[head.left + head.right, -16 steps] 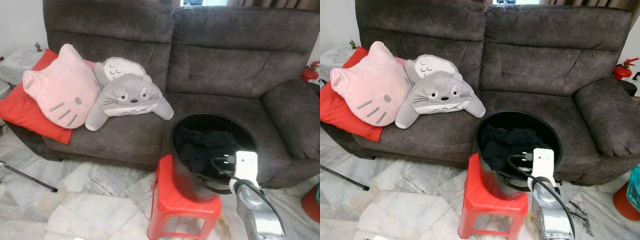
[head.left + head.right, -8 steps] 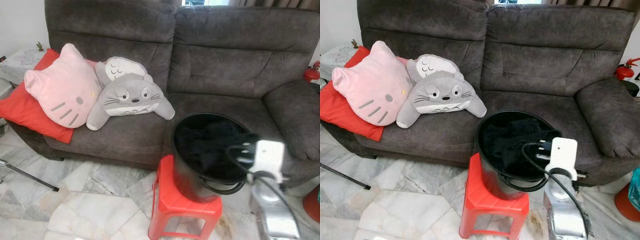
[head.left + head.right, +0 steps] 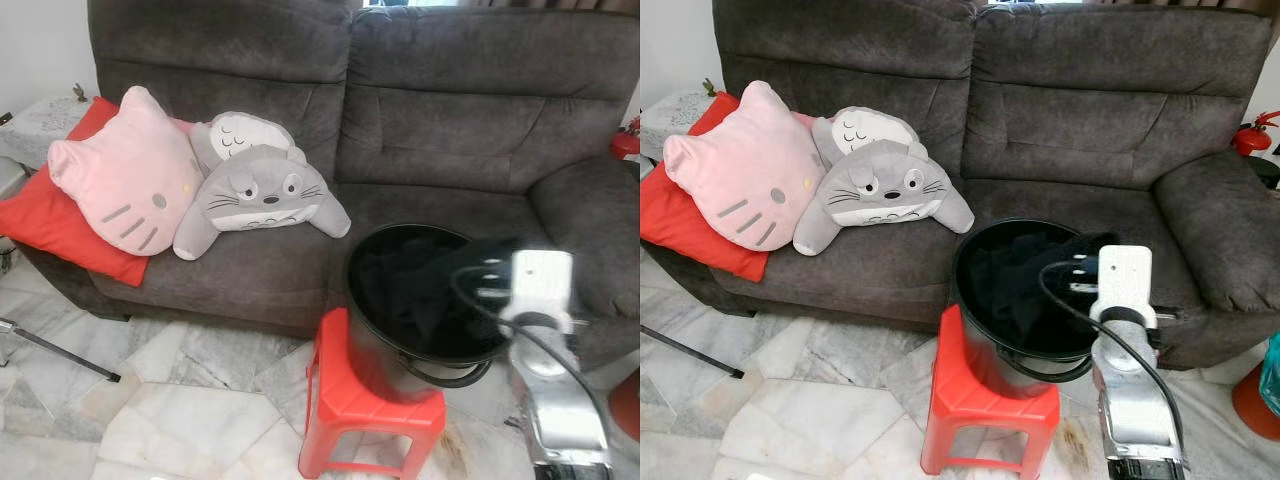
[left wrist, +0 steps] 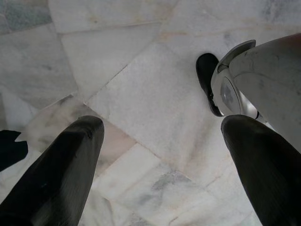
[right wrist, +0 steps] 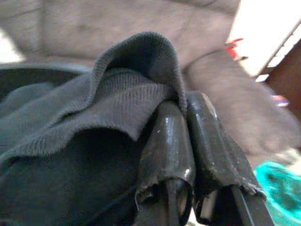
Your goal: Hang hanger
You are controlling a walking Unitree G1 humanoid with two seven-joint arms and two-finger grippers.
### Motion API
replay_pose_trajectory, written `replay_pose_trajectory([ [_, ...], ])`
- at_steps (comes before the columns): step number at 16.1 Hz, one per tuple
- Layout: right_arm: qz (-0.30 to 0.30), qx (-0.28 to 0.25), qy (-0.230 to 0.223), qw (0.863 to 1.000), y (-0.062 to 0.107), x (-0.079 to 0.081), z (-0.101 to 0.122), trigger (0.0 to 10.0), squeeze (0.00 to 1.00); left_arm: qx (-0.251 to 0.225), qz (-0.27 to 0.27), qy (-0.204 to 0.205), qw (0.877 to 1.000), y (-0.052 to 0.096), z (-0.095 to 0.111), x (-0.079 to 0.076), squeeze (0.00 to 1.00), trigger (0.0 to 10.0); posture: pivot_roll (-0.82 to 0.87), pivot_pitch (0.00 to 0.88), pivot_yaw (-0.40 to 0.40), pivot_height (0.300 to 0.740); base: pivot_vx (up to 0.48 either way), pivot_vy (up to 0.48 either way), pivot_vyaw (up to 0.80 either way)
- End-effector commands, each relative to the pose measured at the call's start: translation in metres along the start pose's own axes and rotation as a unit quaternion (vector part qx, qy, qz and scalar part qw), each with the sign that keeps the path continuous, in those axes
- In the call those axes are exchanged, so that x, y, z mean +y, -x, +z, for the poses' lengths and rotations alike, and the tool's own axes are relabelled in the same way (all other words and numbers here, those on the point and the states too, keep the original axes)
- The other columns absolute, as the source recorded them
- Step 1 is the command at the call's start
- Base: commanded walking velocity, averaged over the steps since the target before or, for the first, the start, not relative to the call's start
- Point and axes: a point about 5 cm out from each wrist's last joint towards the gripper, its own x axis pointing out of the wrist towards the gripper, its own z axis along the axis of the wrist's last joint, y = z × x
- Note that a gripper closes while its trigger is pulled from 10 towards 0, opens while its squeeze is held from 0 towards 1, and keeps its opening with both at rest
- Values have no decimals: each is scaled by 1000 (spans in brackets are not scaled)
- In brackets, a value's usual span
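The right gripper (image 5: 181,141) had its two black fingers pinched together on a fold of dark knitted garment (image 5: 94,108), the cloth draped over the fingertips just above the black bucket (image 3: 985,330). That bucket stood on a red stool (image 3: 980,410) near the dark grey sofa (image 3: 1080,110), with more dark clothing heaped inside. I could see no hanger anywhere; the task's own thing was simply not there to point at.

The grip looked thin to me, only an edge of the knit. If the arm lifted quickly the fold might slide out and drop back, or the garment's weight might drag other clothes up over the rim. A snag could also tip the bucket off the narrow stool.

The left gripper (image 4: 160,136) hung well apart, fingers spread wide over the marble floor (image 4: 141,94), holding nothing.
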Motion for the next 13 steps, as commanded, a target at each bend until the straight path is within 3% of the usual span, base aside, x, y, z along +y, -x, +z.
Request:
replay_pose_trajectory([
  [1, 34, 1, 12, 999, -3, 5, 4, 1922, 0, 7, -3, -4, 1000, 0, -3, -1, 0, 10000, -91, 0, -28, 740, 0, 0, 0],
  [2, 43, 6, 17, 999, -4, 4, 4, 7373, 0, 8, -3, -5, 1000, 0, -3, 0, 0, 10000, -94, 0, -26, 740, 0, 0, 0],
  [3, 43, 7, 26, 999, -5, 2, 5, 10000, 0, 9, -3, -6, 1000, 0, -3, 0, 0, 10000, -94, 0, -26, 740, 0, 0, 0],
  [5, 63, 37, 50, 996, -8, -1, -5, 10000, 0, 10, -4, -8, 1000, 0, -3, 0, 0, 10000, -97, 0, -24, 740, 0, 0, 0],
  [7, 117, 43, 75, 989, -6, 6, -12, 10000, 0, 11, -6, -9, 1000, 0, -3, 0, 0, 10000, -98, 0, -23, 740, 0, 0, 0],
  [8, 129, 39, 67, 989, -5, 9, -9, 10000, 1000, 11, -6, -10, 1000, 0, -3, 0, 0, 10000, -99, 0, -23, 740, 0, 0, 0],
  [13, 122, 42, 63, 990, -2, 6, -7, 10000, 1000, 14, -7, -11, 1000, 0, -3, 0, 0, 10000, -98, 0, -22, 740, 0, 0, 0],
])
